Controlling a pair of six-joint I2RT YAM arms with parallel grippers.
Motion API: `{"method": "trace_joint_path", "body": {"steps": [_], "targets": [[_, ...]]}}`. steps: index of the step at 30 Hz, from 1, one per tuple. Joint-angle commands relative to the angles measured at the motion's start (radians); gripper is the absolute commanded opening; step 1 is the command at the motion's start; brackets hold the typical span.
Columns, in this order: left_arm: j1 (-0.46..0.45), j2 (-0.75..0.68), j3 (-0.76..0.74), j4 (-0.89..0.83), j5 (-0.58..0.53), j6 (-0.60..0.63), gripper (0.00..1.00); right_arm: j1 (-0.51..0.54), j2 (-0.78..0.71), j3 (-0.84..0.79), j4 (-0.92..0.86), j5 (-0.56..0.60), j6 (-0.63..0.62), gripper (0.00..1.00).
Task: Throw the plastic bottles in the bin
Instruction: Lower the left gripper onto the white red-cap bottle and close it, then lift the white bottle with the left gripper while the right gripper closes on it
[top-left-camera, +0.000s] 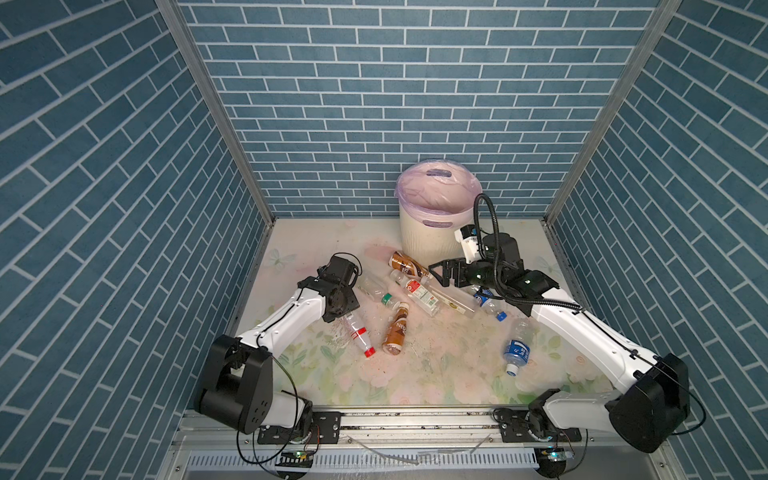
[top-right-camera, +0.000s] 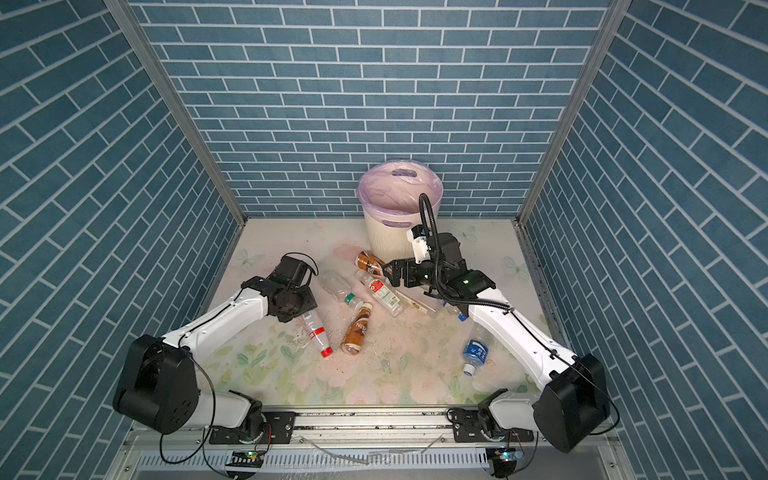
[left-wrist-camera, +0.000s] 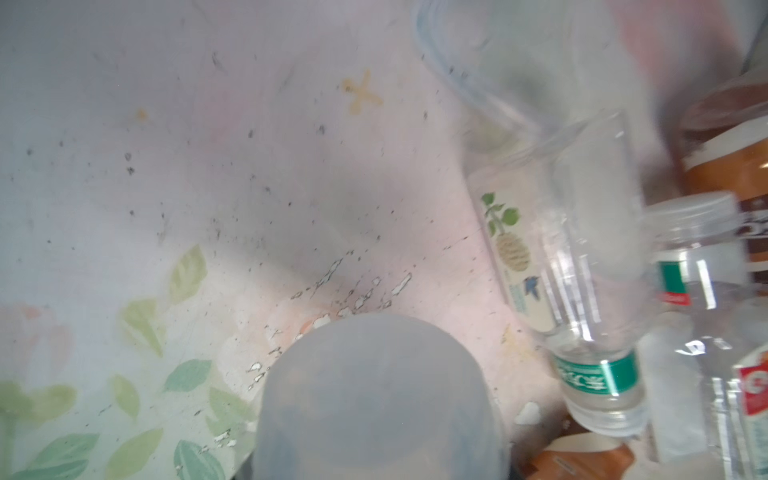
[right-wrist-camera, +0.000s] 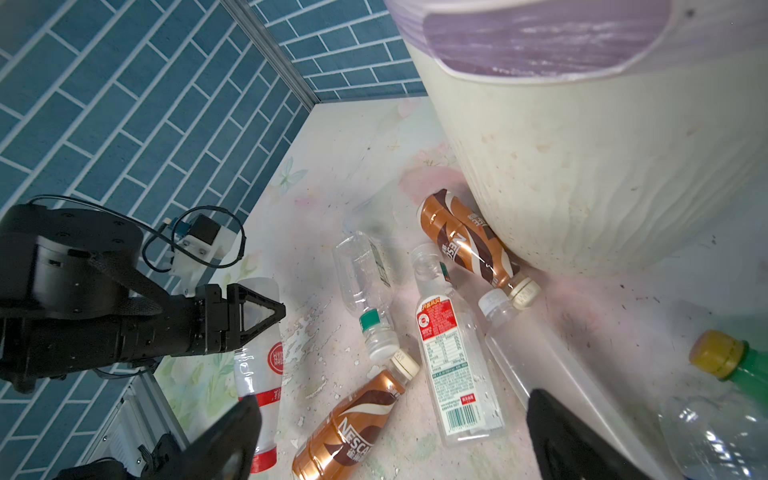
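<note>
Several plastic bottles lie on the floral table in front of the bin, which stands at the back with its lilac liner. My left gripper points down and is shut on the base end of the clear red-capped bottle; that base hides the jaws in the left wrist view. My right gripper hovers open and empty over the pile by the bin, above a brown bottle and a red-and-white labelled bottle.
A second brown bottle leans against the bin's foot. A green-capped clear bottle, a blue-labelled bottle and a green, yellow-capped bottle lie nearby. Blue brick walls close three sides. A metal rail runs along the front.
</note>
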Motion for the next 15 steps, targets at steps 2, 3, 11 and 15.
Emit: {"method": "trace_joint_path", "body": {"steps": [2,3,11,15], "targets": [[0.022,-0.027,0.13,-0.099,0.024,0.059,0.58,0.014,0.049,0.121,-0.016,-0.038,0.029,0.99],[0.023,-0.031,0.162,-0.117,0.011,0.073,0.58,0.016,0.06,0.14,-0.021,-0.04,0.023,0.99],[0.083,-0.028,0.325,-0.117,0.082,0.147,0.58,0.018,0.161,0.281,-0.038,-0.088,-0.017,0.99],[0.103,0.01,0.433,-0.105,0.153,0.16,0.58,0.017,0.197,0.309,0.02,-0.142,0.01,0.99]]}}
